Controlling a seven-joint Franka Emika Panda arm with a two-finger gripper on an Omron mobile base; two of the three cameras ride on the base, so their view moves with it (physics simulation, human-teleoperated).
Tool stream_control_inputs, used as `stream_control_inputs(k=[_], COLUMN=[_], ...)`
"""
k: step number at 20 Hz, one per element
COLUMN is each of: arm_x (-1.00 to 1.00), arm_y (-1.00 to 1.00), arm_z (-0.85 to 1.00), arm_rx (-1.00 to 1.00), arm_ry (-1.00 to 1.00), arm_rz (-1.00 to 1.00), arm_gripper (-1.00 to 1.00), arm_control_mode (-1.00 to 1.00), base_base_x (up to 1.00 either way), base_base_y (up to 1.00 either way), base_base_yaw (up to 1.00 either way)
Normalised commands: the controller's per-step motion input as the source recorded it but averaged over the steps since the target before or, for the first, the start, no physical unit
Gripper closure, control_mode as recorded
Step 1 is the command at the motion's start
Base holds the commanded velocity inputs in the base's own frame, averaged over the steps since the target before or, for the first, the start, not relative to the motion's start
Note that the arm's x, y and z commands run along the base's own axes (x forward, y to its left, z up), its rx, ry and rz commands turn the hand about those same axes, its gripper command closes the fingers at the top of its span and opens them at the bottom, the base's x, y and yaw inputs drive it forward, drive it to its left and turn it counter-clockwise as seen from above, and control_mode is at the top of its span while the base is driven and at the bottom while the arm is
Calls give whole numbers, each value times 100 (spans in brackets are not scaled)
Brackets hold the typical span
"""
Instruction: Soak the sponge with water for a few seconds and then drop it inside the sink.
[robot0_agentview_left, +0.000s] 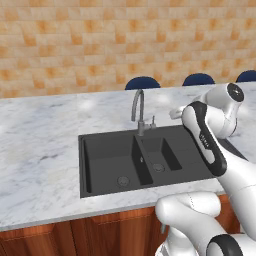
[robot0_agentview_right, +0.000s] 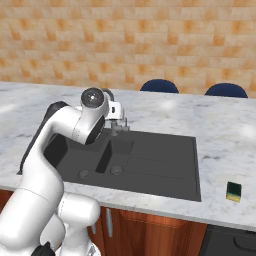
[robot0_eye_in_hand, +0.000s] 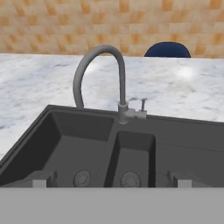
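Nearest the base, the wood-fronted cabinet (robot0_agentview_left: 75, 235) runs under the front lip of the marble counter (robot0_agentview_left: 40, 165). On that front strip of counter, to the right of the sink in the right base view, the sponge (robot0_agentview_right: 233, 191) lies flat by itself, dark green with a pale yellowish edge, well apart from the arm and just beyond the sink's right rim. The sink (robot0_agentview_right: 165, 165) is matte black, set into the counter, with 2 basins: a wide one on the left and a narrower one beside it, each with a round grey drain, then a flat drainer area toward the sponge's side. Both basins look dry and no stream falls from the spout. The gripper (robot0_eye_in_hand: 109, 178) hangs above the sink's near side, looking across it toward the wall; its 2 fingertips (robot0_eye_in_hand: 40, 178) stand far apart at the bottom corners of the hand view, released, with nothing between them. In the base views the white arm bends over the sink, and its hand is largely hidden behind its own links. Behind the basins, the grey gooseneck faucet (robot0_eye_in_hand: 103, 74) rises from the sink's back rim, its spout arching toward the wide basin, a small lever (robot0_eye_in_hand: 142, 105) just beside its base. Farther back the counter ends at 3 dark blue chair backs (robot0_agentview_left: 142, 82), and an orange tiled wall (robot0_agentview_left: 100, 40) closes the scene.
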Motion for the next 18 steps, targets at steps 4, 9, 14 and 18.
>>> stream_control_inputs(k=[4,9,14,18], arm_x=[10,16,17,14], arm_y=[-3,-2,-10,-14], arm_z=[0,0,0,-7], arm_rx=[-1,-2,-1,0], arm_ry=[0,0,0,0], arm_rz=[5,5,2,0], arm_gripper=[-100,-100,-100,-100], arm_control_mode=[-100,-100,-100,-100], base_base_x=[0,0,0,0], base_base_y=[0,0,0,0], base_base_yaw=[0,0,0,0])
